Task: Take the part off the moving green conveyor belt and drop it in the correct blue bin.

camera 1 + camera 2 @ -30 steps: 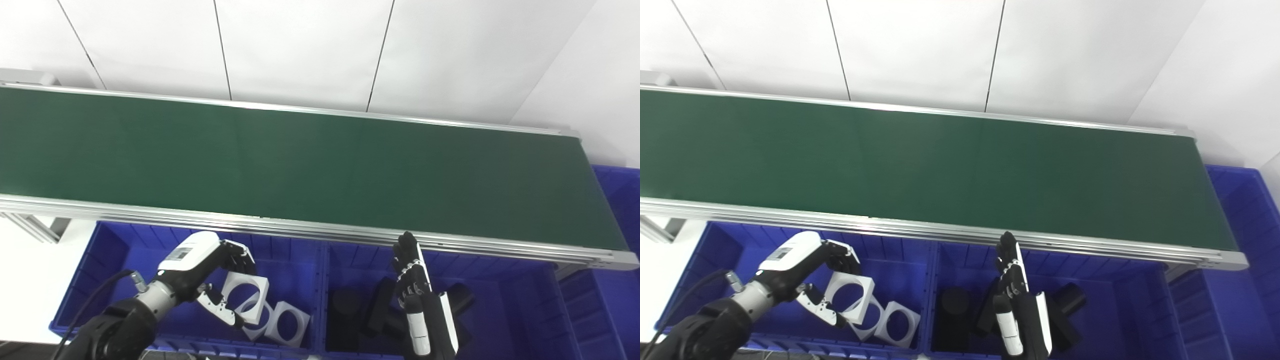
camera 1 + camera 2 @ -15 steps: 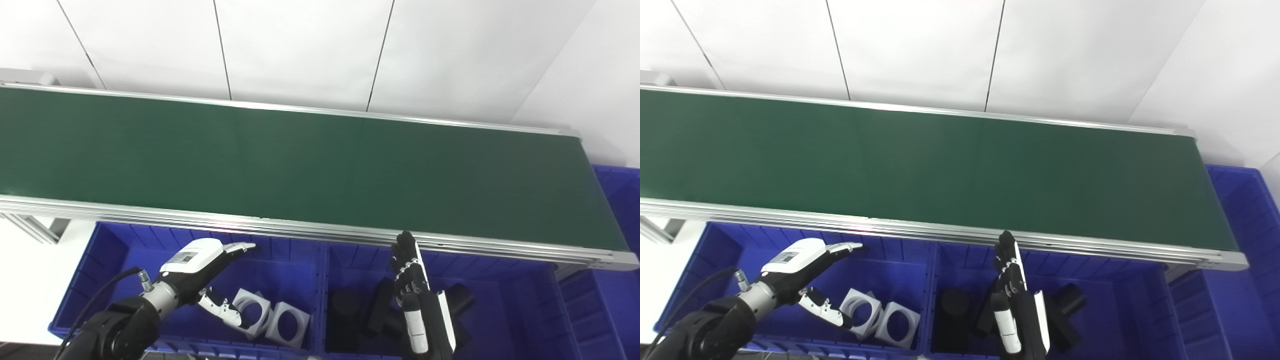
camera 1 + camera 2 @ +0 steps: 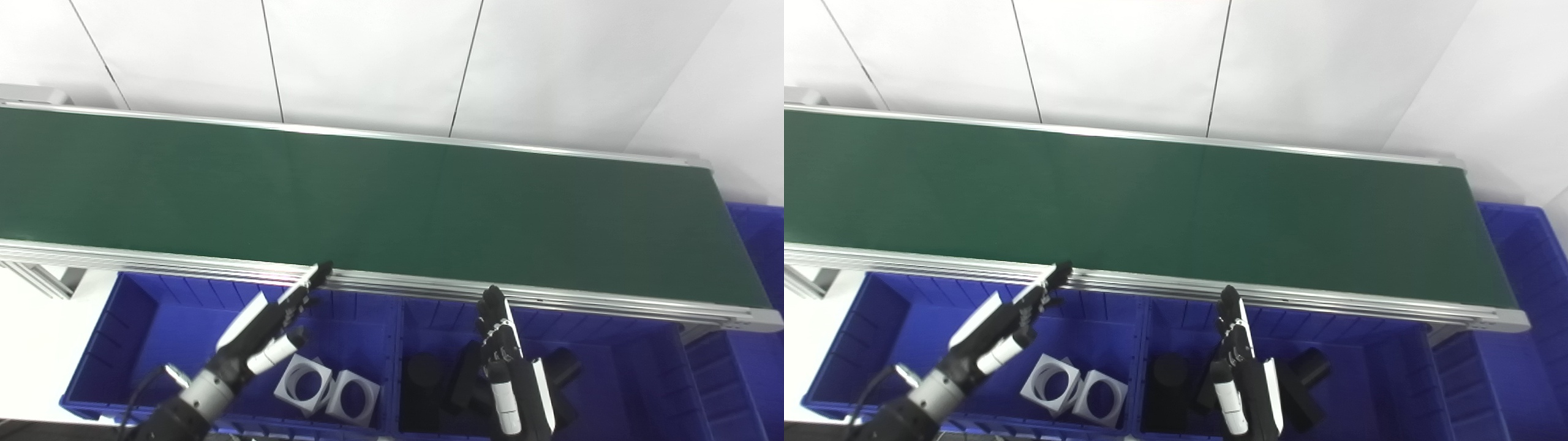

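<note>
The green conveyor belt [image 3: 367, 196] runs across the view and carries no part. My left hand [image 3: 269, 324] is open and empty, fingers stretched toward the belt's near rail, above the left blue bin [image 3: 141, 318]. White square parts with round holes [image 3: 327, 392] lie in that bin. My right hand [image 3: 505, 355] is open, fingers pointing up, above the middle blue bin [image 3: 606, 392], which holds black parts [image 3: 422, 376].
The belt's aluminium near rail [image 3: 429, 288] runs just above both hands. Another blue bin [image 3: 759, 245] stands at the belt's right end. A white wall lies behind the belt. White floor shows at the lower left [image 3: 37, 343].
My left hand let go of a white square part, which now lies in the left bin. The hand opened and rose toward the belt's rail. My right hand barely moved.
</note>
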Robot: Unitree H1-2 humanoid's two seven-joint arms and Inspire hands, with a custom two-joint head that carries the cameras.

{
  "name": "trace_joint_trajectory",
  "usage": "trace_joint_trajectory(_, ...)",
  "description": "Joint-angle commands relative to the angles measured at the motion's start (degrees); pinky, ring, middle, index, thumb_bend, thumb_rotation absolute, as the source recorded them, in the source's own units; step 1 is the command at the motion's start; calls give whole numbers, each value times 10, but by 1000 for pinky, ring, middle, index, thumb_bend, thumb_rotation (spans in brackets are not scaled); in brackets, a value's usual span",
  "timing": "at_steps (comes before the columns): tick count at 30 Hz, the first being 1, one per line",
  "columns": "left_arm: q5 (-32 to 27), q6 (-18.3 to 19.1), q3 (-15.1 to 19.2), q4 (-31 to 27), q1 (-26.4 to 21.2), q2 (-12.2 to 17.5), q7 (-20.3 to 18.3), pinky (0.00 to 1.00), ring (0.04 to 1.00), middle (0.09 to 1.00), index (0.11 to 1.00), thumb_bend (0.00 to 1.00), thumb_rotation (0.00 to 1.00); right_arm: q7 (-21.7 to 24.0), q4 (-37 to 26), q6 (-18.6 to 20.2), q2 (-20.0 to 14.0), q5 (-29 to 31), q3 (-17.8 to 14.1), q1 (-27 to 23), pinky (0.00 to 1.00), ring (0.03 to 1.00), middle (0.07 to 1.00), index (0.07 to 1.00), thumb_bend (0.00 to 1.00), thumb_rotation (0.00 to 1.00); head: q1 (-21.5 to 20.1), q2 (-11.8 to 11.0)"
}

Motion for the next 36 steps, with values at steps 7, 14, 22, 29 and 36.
trace_joint_trajectory(7,-33,-105,3,25,32,-70,44,1000,1000,1000,1000,881,1000,15,4,-28,1,32,-2,-1,1000,1000,1000,1000,666,864,3,-6)
trace_joint_trajectory(14,-18,-131,21,57,33,-89,76,1000,1000,1000,1000,819,1000,22,14,-29,13,35,-16,-10,1000,1000,1000,1000,590,844,7,-15)
trace_joint_trajectory(22,-6,-148,24,70,31,-98,99,1000,1000,1000,1000,798,1000,42,28,-30,22,42,-37,-17,1000,1000,1000,1000,594,844,7,-18)
trace_joint_trajectory(29,6,-155,29,79,29,-108,121,1000,1000,1000,1000,792,1000,43,40,-30,31,34,-55,-21,1000,1000,1000,1000,649,854,10,-25)
trace_joint_trajectory(36,12,-154,27,84,26,-107,128,1000,1000,1000,1000,786,1000,57,47,-30,37,45,-66,-25,1000,1000,1000,1000,622,848,7,-30)
